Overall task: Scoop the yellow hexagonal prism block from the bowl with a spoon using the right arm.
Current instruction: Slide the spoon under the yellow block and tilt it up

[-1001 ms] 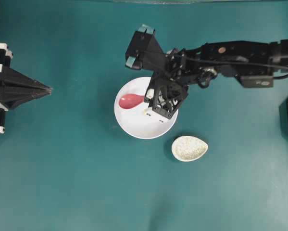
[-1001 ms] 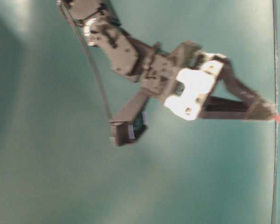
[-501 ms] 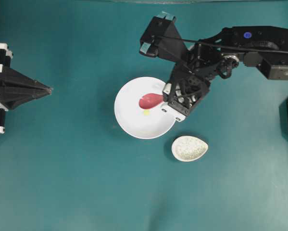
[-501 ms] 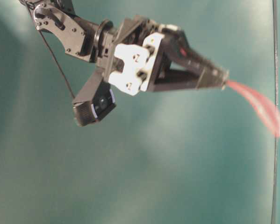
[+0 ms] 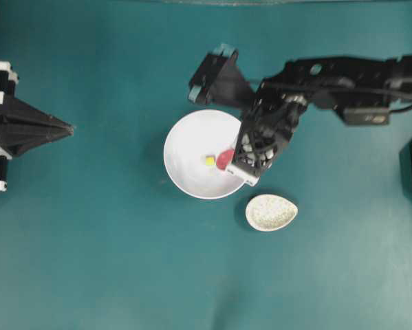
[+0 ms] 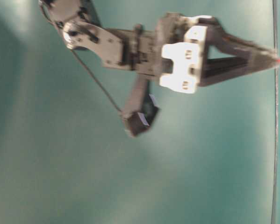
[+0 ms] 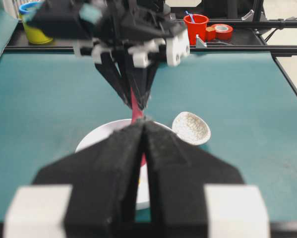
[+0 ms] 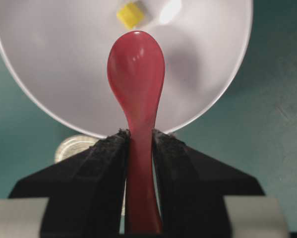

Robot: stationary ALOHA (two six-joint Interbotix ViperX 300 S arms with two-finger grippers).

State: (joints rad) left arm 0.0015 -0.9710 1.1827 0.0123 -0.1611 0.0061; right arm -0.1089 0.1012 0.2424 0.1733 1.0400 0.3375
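Right claw: black two-finger right gripper point(image 8: 138, 148), jaws part-closed, clamped on the short straight handle of the pink-red ceramic soup spoon point(image 8: 137, 74); handle sits between the pads, scoop pointing away from the wrist.
Left claw: other black left gripper point(image 7: 143, 144), parked well apart at the table's left edge, jaws pressed together, nothing in them.
Block loc: tiny bright yellow hexagonal prism block point(image 8: 130, 15) lies loose on the floor of the round glossy white bowl point(image 8: 39, 74), near the middle, just beyond the spoon tip in the wrist view; can't tell if tip touches it. Not in the scoop yet.
Spoon pose: scoop over the bowl's right half, hollow side facing the wrist cam, tip aimed at the block.
Handling, block: looks v. light & hard; on glazed surface prob. skids or rolls away when nudged rather than riding up. Far smaller than the scoop, so fits easily once under it.
Handling, spoon: stiff, glazed, slick & breakable; grip on handle is right place, keep it firm so it doesn't twist.
Approach tip: judge best to push block toward the bowl wall & slide the lip under it there.
Nearby: speckled beige egg-shaped rest point(image 5: 271, 212) on teal table point(image 5: 89, 240), just beside bowl, not touching.
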